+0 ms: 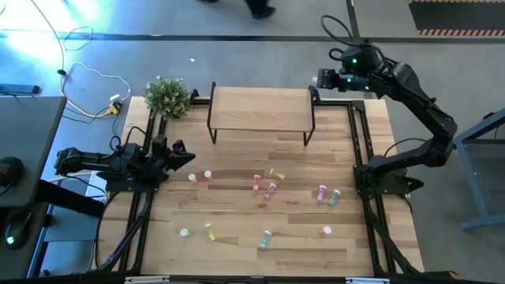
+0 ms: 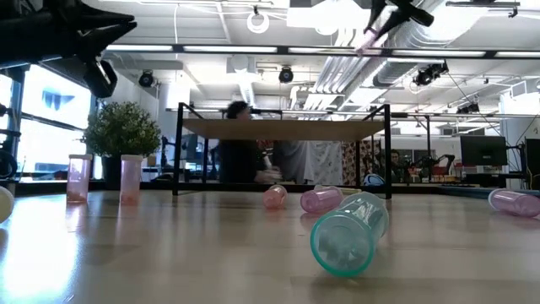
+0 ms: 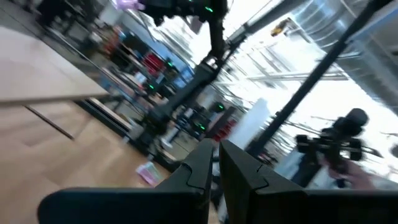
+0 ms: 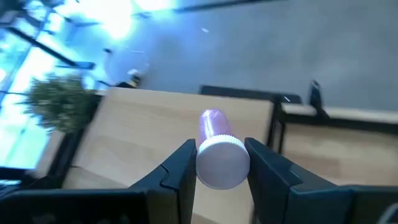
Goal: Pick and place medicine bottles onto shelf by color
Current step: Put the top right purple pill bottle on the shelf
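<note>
A pink bottle [image 4: 219, 152] is clamped by the right gripper [image 4: 219, 163] above the shelf [image 1: 260, 109]; tipping and rolling off is risked if released high; the left gripper [image 3: 214, 163] is closed, empty.

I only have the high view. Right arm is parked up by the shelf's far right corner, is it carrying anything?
Observer: Yes. In the right wrist view the right gripper is clamped on a pink bottle with a white cap.
Operator: Is it over the shelf?
Observer: The shelf top lies beneath the bottle, with nothing standing on its visible part.
Operator: Left arm?
Observer: The left gripper is shut and holds nothing, at the table's left edge.
Operator: Anything upright?
Observer: The low view shows two pink bottles standing near the plant.
</note>
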You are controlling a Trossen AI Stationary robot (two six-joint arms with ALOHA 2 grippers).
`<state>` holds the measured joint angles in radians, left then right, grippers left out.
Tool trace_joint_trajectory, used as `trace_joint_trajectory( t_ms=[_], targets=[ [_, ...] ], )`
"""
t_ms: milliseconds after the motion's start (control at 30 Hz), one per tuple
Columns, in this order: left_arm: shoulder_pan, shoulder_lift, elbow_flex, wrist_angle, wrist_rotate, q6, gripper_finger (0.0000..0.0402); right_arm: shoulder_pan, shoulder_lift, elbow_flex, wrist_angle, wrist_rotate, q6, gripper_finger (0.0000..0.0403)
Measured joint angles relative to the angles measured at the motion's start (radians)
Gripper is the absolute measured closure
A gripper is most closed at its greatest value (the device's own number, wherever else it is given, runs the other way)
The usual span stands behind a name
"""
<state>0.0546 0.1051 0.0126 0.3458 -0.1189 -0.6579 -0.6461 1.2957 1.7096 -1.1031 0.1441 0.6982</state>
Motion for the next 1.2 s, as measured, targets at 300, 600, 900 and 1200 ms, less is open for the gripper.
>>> trace_joint_trajectory(
  t_ms=[300,600,900,1200],
  targets=[
    [0.0,0.0,0.0,0.0,-0.027,0.08,0.0382,0.085,0.0,0.005,0.117,-0.023,-0.051,0.0294],
    [0.0,0.0,0.0,-0.009,-0.027,0.087,0.0382,0.11,0.001,0.005,0.276,-0.024,-0.158,0.0294],
    [0.0,0.0,0.0,-0.04,-0.027,0.087,0.0382,0.068,0.022,0.005,0.346,-0.049,-0.267,0.0294],
    [0.0,0.0,0.0,-0.056,-0.024,0.055,0.0382,-0.024,0.102,0.005,0.3,-0.163,-0.341,0.0294]
  ],
)
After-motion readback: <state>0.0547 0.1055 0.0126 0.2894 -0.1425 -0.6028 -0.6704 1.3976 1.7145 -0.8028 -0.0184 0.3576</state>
